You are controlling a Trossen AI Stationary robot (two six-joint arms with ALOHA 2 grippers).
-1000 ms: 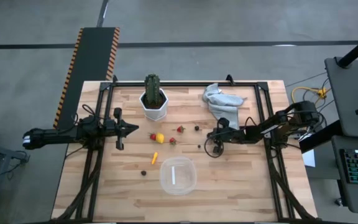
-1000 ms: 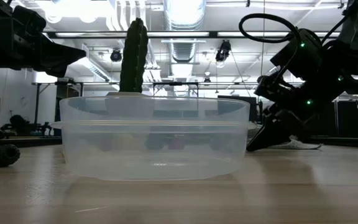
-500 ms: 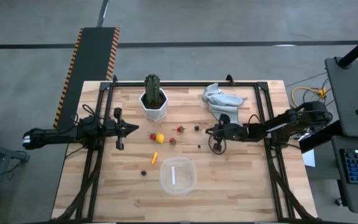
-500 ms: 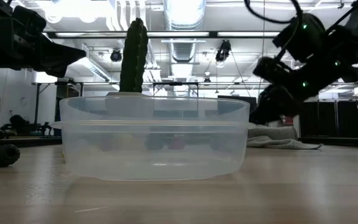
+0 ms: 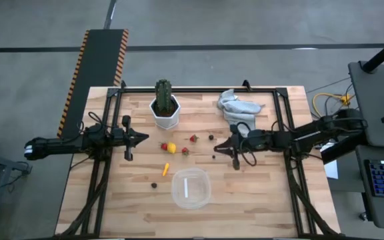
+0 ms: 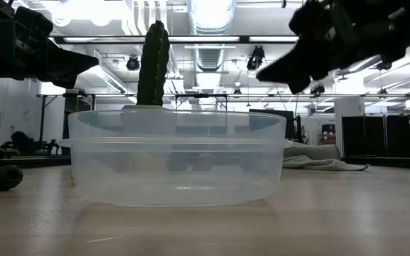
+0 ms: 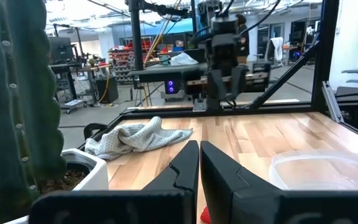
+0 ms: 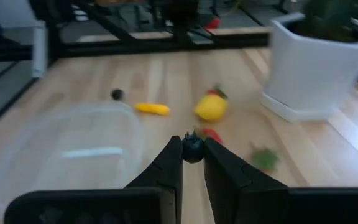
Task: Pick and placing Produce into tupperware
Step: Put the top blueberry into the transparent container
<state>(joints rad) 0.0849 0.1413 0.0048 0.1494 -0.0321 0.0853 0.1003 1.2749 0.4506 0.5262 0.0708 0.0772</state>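
Note:
The clear tupperware point(image 5: 191, 188) sits on its base near the table's near edge and fills the low view point(image 6: 176, 160). Produce lies on the wood between it and the cactus: a lemon point(image 5: 171, 148), red strawberries point(image 5: 193, 139), an orange sliver point(image 5: 166, 169) and dark berries point(image 5: 154, 185). My right gripper point(image 5: 217, 146) hovers right of the produce, high above the table point(image 6: 262, 75), shut on a dark berry point(image 8: 193, 149). My left gripper point(image 5: 145, 139) waits at the table's left, shut and holding nothing point(image 7: 199, 155). My right gripper pinches the small dark berry point(image 8: 193, 150) between its two fingertips point(image 8: 171, 155), at their free ends. The fingers come from the table's right, pointing toward its left and slanting slightly down. The berry is lifted clear of the table.
A green cactus in a white pot point(image 5: 165, 107) stands at the far side, left of centre. A crumpled grey cloth point(image 5: 237, 107) lies far right. Bare wood shows around the tupperware point(image 8: 61, 155) and along the near edge.
My right gripper has risen from table height to well above the tupperware's rim and has moved a little toward the table's left edge, its fingers levelling out. The left arm and the produce on the table have stayed still.

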